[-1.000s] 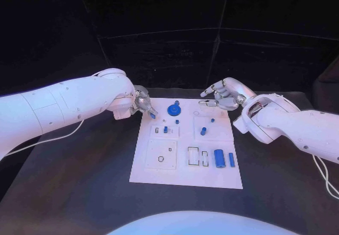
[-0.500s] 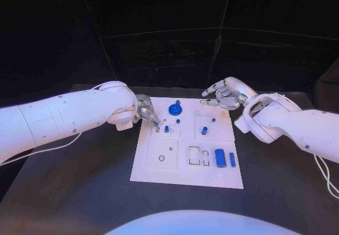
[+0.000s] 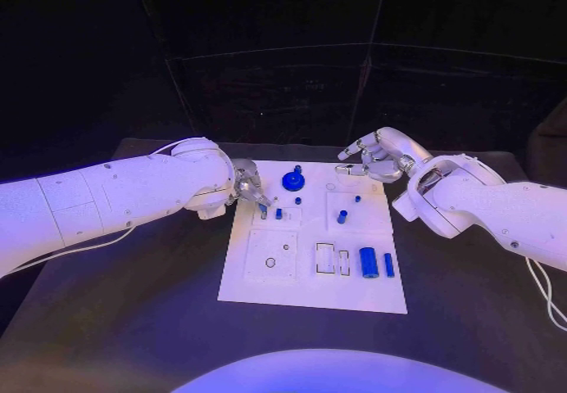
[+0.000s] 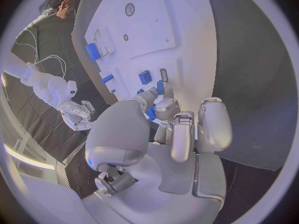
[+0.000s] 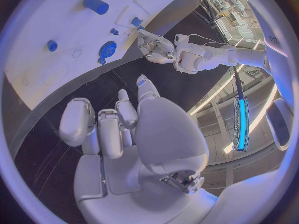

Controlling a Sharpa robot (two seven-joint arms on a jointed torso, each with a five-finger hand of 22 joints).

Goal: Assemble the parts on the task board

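On the task board [image 3: 310, 301] (white), left hand [image 3: 246, 187] pinches one part [image 3: 261, 207]; right hand [image 3: 376, 156] spread.

From the head we look down on the task board [image 3: 313, 282]; both wrist views share it close.

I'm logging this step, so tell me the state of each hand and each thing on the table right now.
Left hand: pinching a small blue part over the task board's left edge.
Right hand: holding nothing, fingers apart, at the board's far right corner.
Task board: flat on the table.
Blue gear: seated at the board's far end.
Large blue cylinder: lying on the board.
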